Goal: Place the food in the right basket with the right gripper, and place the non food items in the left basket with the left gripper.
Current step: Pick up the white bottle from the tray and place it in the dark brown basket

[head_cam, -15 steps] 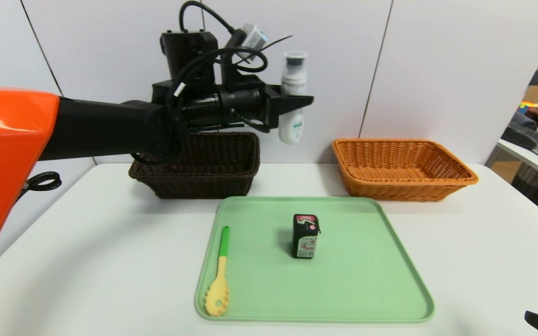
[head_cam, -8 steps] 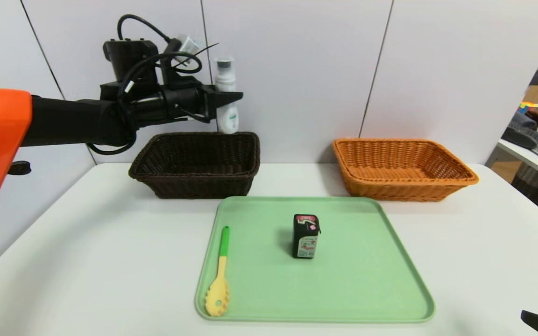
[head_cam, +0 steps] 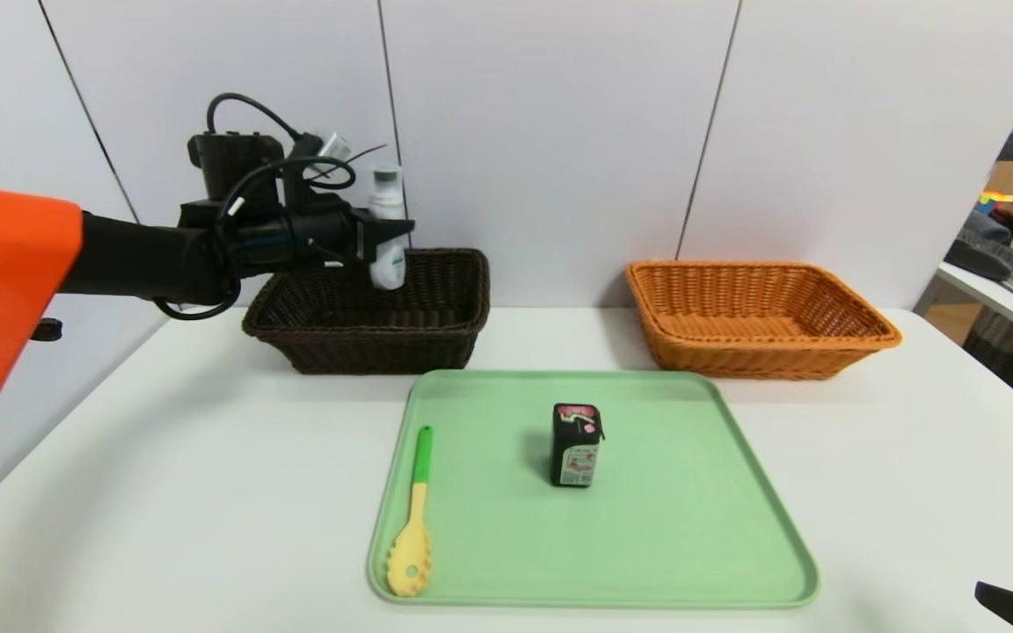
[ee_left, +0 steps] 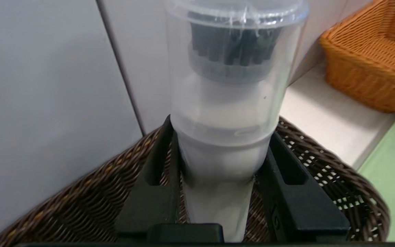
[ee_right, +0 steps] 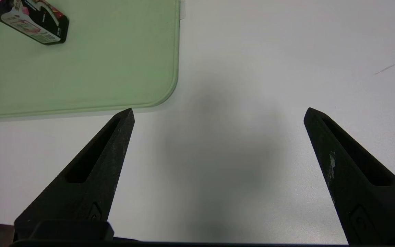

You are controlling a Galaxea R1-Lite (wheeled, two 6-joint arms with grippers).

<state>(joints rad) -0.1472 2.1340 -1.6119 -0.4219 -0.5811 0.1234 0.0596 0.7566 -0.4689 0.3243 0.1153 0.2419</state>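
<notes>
My left gripper (head_cam: 390, 234) pinches the bottle (head_cam: 386, 229) upright, and the dark left basket (head_cam: 375, 308) is right under it. My right gripper (ee_right: 218, 116) is spread wide over the table (ee_right: 286, 51), with the carton (ee_right: 29, 20) on the tray (ee_right: 115, 68) far ahead.

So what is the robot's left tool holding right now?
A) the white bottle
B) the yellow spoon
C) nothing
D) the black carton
A: the left tool is shut on the white bottle, upright over the dark brown basket; the spoon and carton lie on the green tray.
</notes>
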